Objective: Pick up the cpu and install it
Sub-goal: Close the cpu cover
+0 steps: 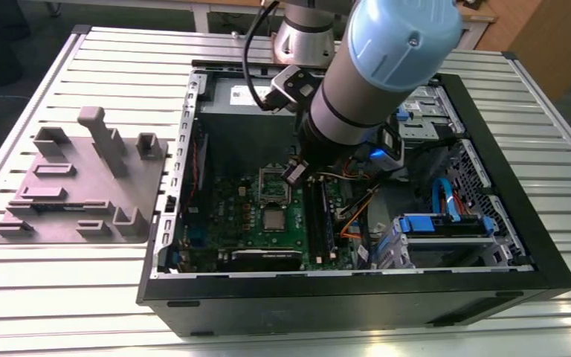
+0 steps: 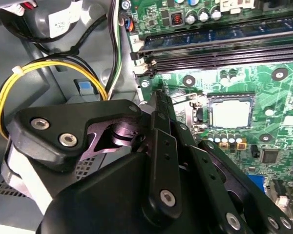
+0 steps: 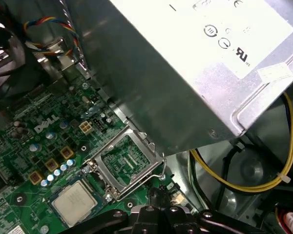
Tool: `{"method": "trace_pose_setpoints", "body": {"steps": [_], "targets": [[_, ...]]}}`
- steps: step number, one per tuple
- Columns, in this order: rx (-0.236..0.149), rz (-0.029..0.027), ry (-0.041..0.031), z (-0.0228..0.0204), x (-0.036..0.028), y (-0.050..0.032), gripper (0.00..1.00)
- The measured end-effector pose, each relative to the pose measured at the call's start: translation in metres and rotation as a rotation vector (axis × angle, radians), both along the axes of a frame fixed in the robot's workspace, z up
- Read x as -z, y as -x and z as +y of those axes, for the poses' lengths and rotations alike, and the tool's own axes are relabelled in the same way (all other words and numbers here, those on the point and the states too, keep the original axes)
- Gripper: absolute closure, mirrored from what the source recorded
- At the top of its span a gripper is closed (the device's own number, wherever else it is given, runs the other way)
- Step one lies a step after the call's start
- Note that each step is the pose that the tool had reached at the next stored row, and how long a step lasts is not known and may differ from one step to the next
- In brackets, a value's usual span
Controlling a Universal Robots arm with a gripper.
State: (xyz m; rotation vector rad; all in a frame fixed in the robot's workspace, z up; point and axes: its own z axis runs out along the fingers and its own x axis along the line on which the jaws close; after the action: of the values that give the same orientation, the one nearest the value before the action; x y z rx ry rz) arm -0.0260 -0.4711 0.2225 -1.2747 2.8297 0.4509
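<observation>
The cpu [image 1: 273, 218] is a small silvery square lying flat in its socket on the green motherboard [image 1: 231, 223] inside the open computer case. It also shows in both wrist views [image 2: 230, 111] [image 3: 74, 201]. The metal socket frame [image 3: 127, 161] is flipped up and open beside the chip, towards the power supply. My gripper [image 1: 297, 171] hangs just above the board next to that raised frame [image 1: 273, 186], a few centimetres from the cpu. Its black body [image 2: 158, 100] [image 3: 156, 209] is in both wrist views, and nothing is visibly held.
A large grey box with a white label [image 3: 195, 58] overhangs the socket closely. Memory slots [image 2: 219, 46] run beside the socket. Yellow cables [image 3: 263, 180] loop near the gripper. Blue drive brackets [image 1: 444, 227] fill the case's right. A grey fixture plate [image 1: 77, 186] lies on the slatted table at the exterior view's left.
</observation>
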Motion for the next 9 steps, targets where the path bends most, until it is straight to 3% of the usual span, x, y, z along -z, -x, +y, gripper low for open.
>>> {"method": "trace_pose_setpoints", "body": {"steps": [9], "targets": [[0.000,0.0000,-0.0030,0.0109,0.0080,-0.0004,0.89]]}}
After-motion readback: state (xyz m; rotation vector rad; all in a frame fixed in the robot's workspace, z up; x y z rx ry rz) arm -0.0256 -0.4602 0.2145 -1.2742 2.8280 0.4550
